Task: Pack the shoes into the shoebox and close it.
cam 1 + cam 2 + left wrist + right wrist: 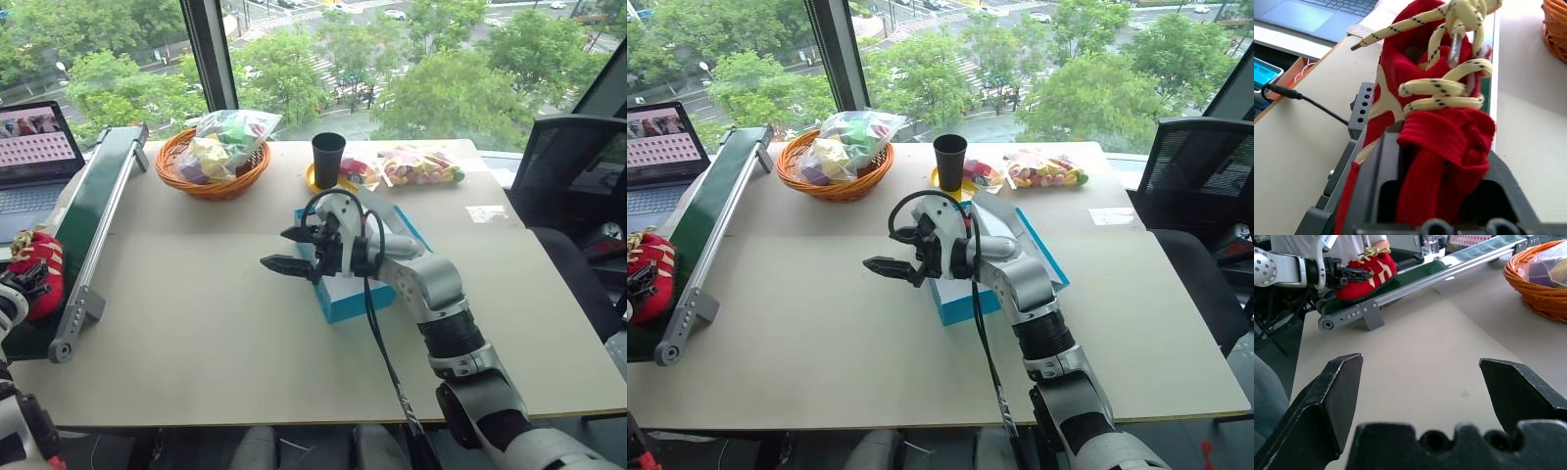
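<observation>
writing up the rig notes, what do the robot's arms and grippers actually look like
The right arm has glossy silver-grey shells joined by black ribbed segments, with a black cable looping over the wrist and trailing down along it. Its right gripper is matte black, with two flat, wedge-shaped pointed fingers. The left gripper is also black, on a silver wrist with a round, screw-dotted joint cap.

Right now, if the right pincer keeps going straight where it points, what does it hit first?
Probably the conveyor carrying the red sneaker; the right pincer, open, has bare table until then. Depth is uncertain.
</observation>
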Robot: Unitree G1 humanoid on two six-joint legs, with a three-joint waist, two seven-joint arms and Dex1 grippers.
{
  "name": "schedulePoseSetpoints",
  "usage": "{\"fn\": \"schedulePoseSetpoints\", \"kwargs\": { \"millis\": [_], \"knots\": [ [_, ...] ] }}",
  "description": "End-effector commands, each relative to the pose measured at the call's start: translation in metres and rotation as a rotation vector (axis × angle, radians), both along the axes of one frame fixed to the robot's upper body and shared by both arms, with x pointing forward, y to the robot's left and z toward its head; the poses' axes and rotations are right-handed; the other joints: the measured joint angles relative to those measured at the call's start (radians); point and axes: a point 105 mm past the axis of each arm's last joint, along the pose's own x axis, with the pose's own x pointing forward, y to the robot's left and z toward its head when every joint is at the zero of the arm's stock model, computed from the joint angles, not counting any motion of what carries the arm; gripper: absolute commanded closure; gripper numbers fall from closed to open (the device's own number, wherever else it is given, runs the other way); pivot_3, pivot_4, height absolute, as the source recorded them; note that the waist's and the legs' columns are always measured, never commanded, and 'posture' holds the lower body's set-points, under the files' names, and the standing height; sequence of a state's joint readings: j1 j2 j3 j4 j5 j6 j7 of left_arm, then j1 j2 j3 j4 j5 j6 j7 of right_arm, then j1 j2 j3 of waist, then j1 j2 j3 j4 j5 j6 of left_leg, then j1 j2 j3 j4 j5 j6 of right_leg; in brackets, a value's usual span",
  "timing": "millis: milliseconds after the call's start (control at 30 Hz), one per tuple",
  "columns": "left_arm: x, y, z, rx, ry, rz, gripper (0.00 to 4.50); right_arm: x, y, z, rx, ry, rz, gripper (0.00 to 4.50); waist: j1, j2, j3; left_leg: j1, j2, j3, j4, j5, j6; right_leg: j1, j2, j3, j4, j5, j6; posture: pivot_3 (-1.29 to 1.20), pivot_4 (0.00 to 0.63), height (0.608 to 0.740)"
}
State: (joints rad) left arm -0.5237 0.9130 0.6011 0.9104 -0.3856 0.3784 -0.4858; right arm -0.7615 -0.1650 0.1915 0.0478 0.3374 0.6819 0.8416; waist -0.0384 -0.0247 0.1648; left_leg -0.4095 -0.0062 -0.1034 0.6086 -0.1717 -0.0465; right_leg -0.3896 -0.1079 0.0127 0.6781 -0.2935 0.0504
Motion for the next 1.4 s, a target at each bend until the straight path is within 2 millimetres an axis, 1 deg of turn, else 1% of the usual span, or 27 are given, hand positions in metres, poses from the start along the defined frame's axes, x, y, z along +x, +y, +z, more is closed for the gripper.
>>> {"fn": "schedulePoseSetpoints", "kwargs": {
  "millis": [33, 100, 200, 267, 300, 333, 367, 400, 433, 467, 500, 533, 567, 633, 667, 700, 733, 800, 867, 933, 1033, 1133, 1200, 1233, 1400],
  "knots": [
    [0.008, -0.006, 0.041, 0.051, -0.136, -0.020, 3.82, -0.006, 0.006, 0.020, 0.042, -0.067, 0.036, 0.00, 0.001, -0.002, 0.000, 0.000, 0.000, 0.000, 0.000, 0.000, 0.000, 0.000, 0.000, 0.000, 0.000, 0.000, 0.000, 0.00, 0.150, 0.738],
    [0.013, -0.018, 0.057, 0.066, -0.182, -0.058, 3.82, -0.005, 0.005, 0.020, 0.044, -0.064, 0.034, 0.00, -0.001, -0.005, 0.000, -0.001, 0.000, 0.000, 0.000, 0.000, 0.000, 0.000, 0.000, 0.000, -0.001, 0.000, 0.000, 0.00, 0.150, 0.738],
    [0.027, -0.056, 0.097, 0.029, -0.317, -0.161, 3.82, -0.002, 0.003, 0.030, 0.132, -0.004, 0.016, 0.00, -0.003, -0.007, 0.001, -0.002, 0.000, 0.000, 0.000, 0.000, 0.000, -0.001, 0.000, 0.000, -0.001, 0.000, 0.000, 0.00, 0.150, 0.738],
    [0.037, -0.101, 0.126, 0.011, -0.407, -0.285, 3.82, 0.003, -0.002, 0.048, 0.278, 0.123, 0.003, 0.00, -0.002, -0.008, 0.002, -0.003, 0.001, 0.000, 0.000, 0.000, 0.000, -0.001, 0.000, 0.000, -0.001, 0.000, 0.000, 0.00, 0.150, 0.738],
    [0.039, -0.116, 0.135, 0.007, -0.430, -0.326, 3.82, 0.006, -0.005, 0.054, 0.328, 0.174, -0.001, 0.00, -0.002, -0.008, 0.002, -0.003, 0.001, -0.001, 0.001, 0.000, 0.000, -0.001, 0.000, 0.000, -0.001, 0.000, 0.000, 0.00, 0.150, 0.738],
    [0.041, -0.137, 0.142, -0.008, -0.453, -0.378, 3.82, 0.010, -0.007, 0.058, 0.361, 0.212, -0.019, 0.00, -0.003, -0.008, 0.002, -0.003, 0.001, -0.001, 0.001, 0.000, -0.001, -0.001, 0.001, 0.000, -0.001, 0.000, 0.000, 0.00, 0.150, 0.738],
    [0.042, -0.149, 0.146, -0.019, -0.464, -0.406, 3.82, 0.013, -0.009, 0.060, 0.376, 0.232, -0.033, 0.00, -0.003, -0.008, 0.002, -0.003, 0.001, -0.001, 0.001, 0.000, -0.001, -0.001, 0.001, 0.000, -0.001, 0.000, 0.000, 0.00, 0.150, 0.738],
    [0.043, -0.165, 0.149, -0.030, -0.474, -0.452, 3.82, 0.018, -0.012, 0.062, 0.393, 0.258, -0.062, 0.00, -0.005, -0.008, 0.002, -0.003, 0.001, -0.001, 0.001, 0.000, -0.001, 0.000, 0.001, 0.001, -0.001, 0.000, -0.001, 0.00, 0.150, 0.738],
    [0.047, -0.186, 0.151, -0.038, -0.476, -0.507, 3.82, 0.024, -0.014, 0.062, 0.389, 0.267, -0.099, 0.00, -0.007, -0.008, 0.002, -0.002, 0.001, 0.000, 0.001, 0.000, -0.001, 0.000, 0.001, 0.001, -0.001, 0.000, -0.001, 0.00, 0.150, 0.738],
    [0.049, -0.201, 0.152, -0.037, -0.473, -0.545, 3.82, 0.028, -0.015, 0.063, 0.394, 0.276, -0.120, 0.00, -0.007, -0.008, 0.002, -0.002, 0.001, 0.000, 0.000, 0.000, -0.001, 0.000, 0.001, 0.001, -0.001, 0.000, -0.001, 0.00, 0.150, 0.738],
    [0.051, -0.209, 0.152, -0.036, -0.470, -0.567, 3.82, 0.030, -0.015, 0.065, 0.398, 0.282, -0.133, 0.00, -0.008, -0.008, 0.002, -0.001, 0.001, 0.000, 0.000, 0.000, -0.001, 0.000, 0.001, 0.001, -0.001, 0.000, -0.001, 0.00, 0.150, 0.738],
    [0.055, -0.229, 0.155, -0.061, -0.480, -0.610, 3.82, 0.034, -0.017, 0.072, 0.431, 0.297, -0.146, 0.00, -0.010, -0.008, 0.002, -0.001, 0.001, 0.000, 0.000, 0.000, -0.001, -0.001, 0.001, 0.001, -0.001, 0.000, -0.001, 0.00, 0.150, 0.738],
    [0.058, -0.241, 0.157, -0.080, -0.488, -0.638, 3.82, 0.037, -0.018, 0.077, 0.458, 0.311, -0.153, 0.00, -0.010, -0.007, 0.002, -0.001, 0.001, 0.001, 0.000, 0.000, -0.001, -0.001, 0.001, 0.002, -0.001, 0.000, -0.001, 0.00, 0.150, 0.738],
    [0.062, -0.277, 0.163, -0.110, -0.501, -0.729, 3.82, 0.044, -0.022, 0.082, 0.474, 0.324, -0.188, 0.00, -0.010, -0.007, 0.002, -0.002, 0.001, 0.001, 0.000, 0.000, -0.001, -0.002, 0.002, 0.002, -0.001, 0.000, -0.001, 0.00, 0.150, 0.738],
    [0.062, -0.286, 0.165, -0.115, -0.504, -0.753, 3.82, 0.045, -0.023, 0.082, 0.471, 0.326, -0.199, 0.00, -0.010, -0.007, 0.002, -0.004, 0.001, 0.001, 0.001, 0.000, -0.001, -0.002, 0.002, 0.002, -0.001, 0.000, -0.001, 0.00, 0.150, 0.738],
    [0.064, -0.300, 0.167, -0.129, -0.508, -0.784, 3.82, 0.047, -0.024, 0.082, 0.470, 0.330, -0.208, 0.00, -0.011, -0.007, 0.002, -0.004, 0.001, 0.001, 0.001, 0.000, -0.001, -0.002, 0.002, 0.002, -0.001, 0.000, -0.001, 0.00, 0.150, 0.738],
    [0.064, -0.307, 0.169, -0.138, -0.510, -0.800, 3.82, 0.048, -0.025, 0.082, 0.471, 0.334, -0.213, 0.00, -0.011, -0.007, 0.002, -0.005, 0.001, 0.001, 0.001, 0.000, -0.001, -0.002, 0.002, 0.002, -0.001, 0.000, -0.001, 0.00, 0.150, 0.738],
    [0.064, -0.327, 0.168, -0.152, -0.506, -0.855, 3.82, 0.049, -0.027, 0.086, 0.484, 0.340, -0.221, 0.00, -0.013, -0.007, 0.002, -0.005, 0.001, 0.001, 0.001, 0.000, -0.001, -0.002, 0.002, 0.002, -0.001, 0.000, -0.001, 0.00, 0.150, 0.738],
    [0.064, -0.343, 0.159, -0.162, -0.479, -0.898, 3.82, 0.051, -0.030, 0.092, 0.516, 0.349, -0.224, 0.00, -0.015, -0.007, 0.002, -0.005, 0.001, 0.001, 0.001, 0.000, -0.001, -0.002, 0.002, 0.003, -0.001, 0.000, -0.001, 0.00, 0.150, 0.738],
    [0.064, -0.350, 0.153, -0.173, -0.465, -0.908, 3.82, 0.051, -0.032, 0.095, 0.522, 0.348, -0.233, 0.00, -0.016, -0.007, 0.003, -0.006, 0.001, 0.001, 0.001, 0.000, -0.001, -0.002, 0.002, 0.003, -0.001, 0.000, -0.001, 0.00, 0.150, 0.738],
    [0.062, -0.361, 0.155, -0.200, -0.474, -0.928, 3.82, 0.055, -0.036, 0.096, 0.528, 0.346, -0.262, 0.00, -0.017, -0.007, 0.003, -0.006, 0.001, 0.002, 0.001, 0.000, -0.001, -0.002, 0.002, 0.003, -0.001, 0.000, -0.001, 0.00, 0.150, 0.738],
    [0.061, -0.367, 0.156, -0.217, -0.480, -0.936, 3.82, 0.056, -0.038, 0.096, 0.537, 0.347, -0.273, 0.00, -0.018, -0.007, 0.003, -0.006, 0.001, 0.002, 0.002, 0.000, -0.001, -0.002, 0.002, 0.003, -0.006, 0.000, -0.001, 0.00, 0.150, 0.738],
    [0.062, -0.369, 0.156, -0.220, -0.480, -0.932, 3.84, 0.057, -0.039, 0.097, 0.558, 0.354, -0.276, 0.52, -0.018, -0.007, 0.003, -0.006, 0.001, 0.002, 0.002, 0.000, -0.001, -0.002, 0.002, 0.003, -0.006, 0.000, -0.001, 0.00, 0.150, 0.738],
    [0.062, -0.370, 0.156, -0.224, -0.481, -0.929, 3.84, 0.057, -0.039, 0.097, 0.560, 0.354, -0.274, 0.69, -0.018, -0.007, 0.003, -0.006, 0.001, 0.002, 0.002, 0.000, -0.001, -0.002, 0.002, 0.003, -0.006, 0.000, -0.001, 0.00, 0.150, 0.738],
    [0.062, -0.372, 0.155, -0.237, -0.475, -0.928, 3.84, 0.055, -0.038, 0.100, 0.598, 0.380, -0.264, 2.39, -0.013, -0.006, 0.003, -0.006, 0.001, 0.002, 0.002, 0.000, -0.001, -0.002, 0.002, 0.003, -0.006, 0.000, -0.001, 0.00, 0.150, 0.738]
  ]
}}
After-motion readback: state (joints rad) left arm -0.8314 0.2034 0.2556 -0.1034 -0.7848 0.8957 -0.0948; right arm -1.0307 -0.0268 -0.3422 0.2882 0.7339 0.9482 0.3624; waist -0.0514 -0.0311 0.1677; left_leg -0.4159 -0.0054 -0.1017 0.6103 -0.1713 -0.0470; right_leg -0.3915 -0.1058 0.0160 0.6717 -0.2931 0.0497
